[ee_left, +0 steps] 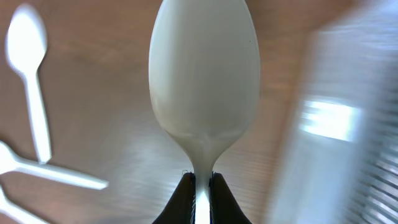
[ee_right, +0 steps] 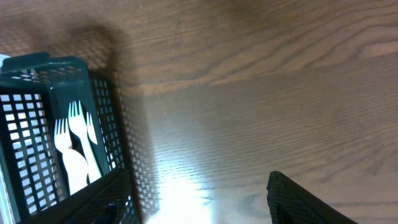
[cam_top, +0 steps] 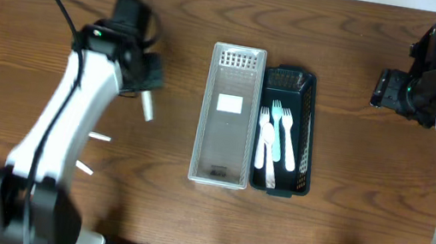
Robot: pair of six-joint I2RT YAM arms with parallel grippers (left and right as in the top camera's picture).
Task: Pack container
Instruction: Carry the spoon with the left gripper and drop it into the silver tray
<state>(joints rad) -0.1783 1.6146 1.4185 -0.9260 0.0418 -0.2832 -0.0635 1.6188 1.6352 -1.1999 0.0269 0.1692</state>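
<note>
Left claw (ee_left: 201, 182) pinches the white plastic spoon (ee_left: 204, 74); I'd carry it level toward the desk's right edge, stopping over the clear plastic bin (cam_top: 224, 145).

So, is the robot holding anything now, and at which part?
The left gripper holds a white spoon by its handle, just below the bowl. The right gripper is open and empty.

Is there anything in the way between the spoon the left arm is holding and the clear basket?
Nothing visible. Only bare table lies between the spoon, held in the left gripper, and the clear basket. The loose spoons lie on the spoon's other side, away from the basket.
</note>
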